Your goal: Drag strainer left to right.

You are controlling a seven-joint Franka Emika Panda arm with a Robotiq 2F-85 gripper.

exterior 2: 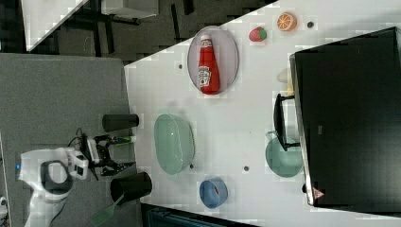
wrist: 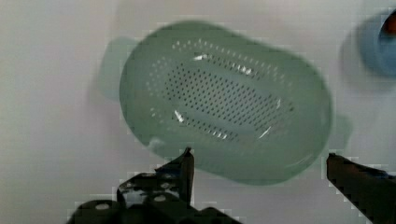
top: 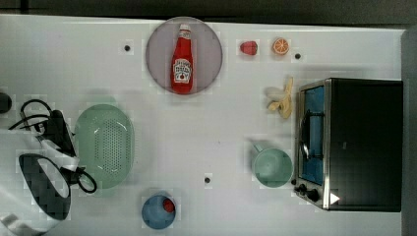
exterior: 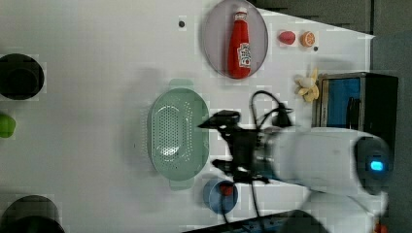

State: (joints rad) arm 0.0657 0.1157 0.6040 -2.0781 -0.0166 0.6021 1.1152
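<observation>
The black two-fingered gripper (wrist: 259, 161) hangs above the near rim of the pale mint-green oval plastic strainer (wrist: 224, 100), its jaws spread wide and holding nothing. In the left view the gripper (exterior: 214, 143) sits just off the strainer's (exterior: 177, 133) right edge, apart from it.

The strainer (top: 104, 146) stands upright on the white surface (top: 196, 132) toward the top view's left, its open side facing up and a small tab handle at each end. Just beyond it, toward the top view's lower edge, lies a small blue bowl (top: 158, 211) with something red inside.

Farther off, a red ketchup bottle (top: 182, 61) lies flat on a round grey plate (top: 157, 54). At the top view's right, a round mint-green mug (top: 272, 167) stands just beside a black and steel toaster oven (top: 359, 145), with a peeled banana (top: 281, 101), a strawberry (top: 248, 47) and an orange half (top: 281, 46) near it.
</observation>
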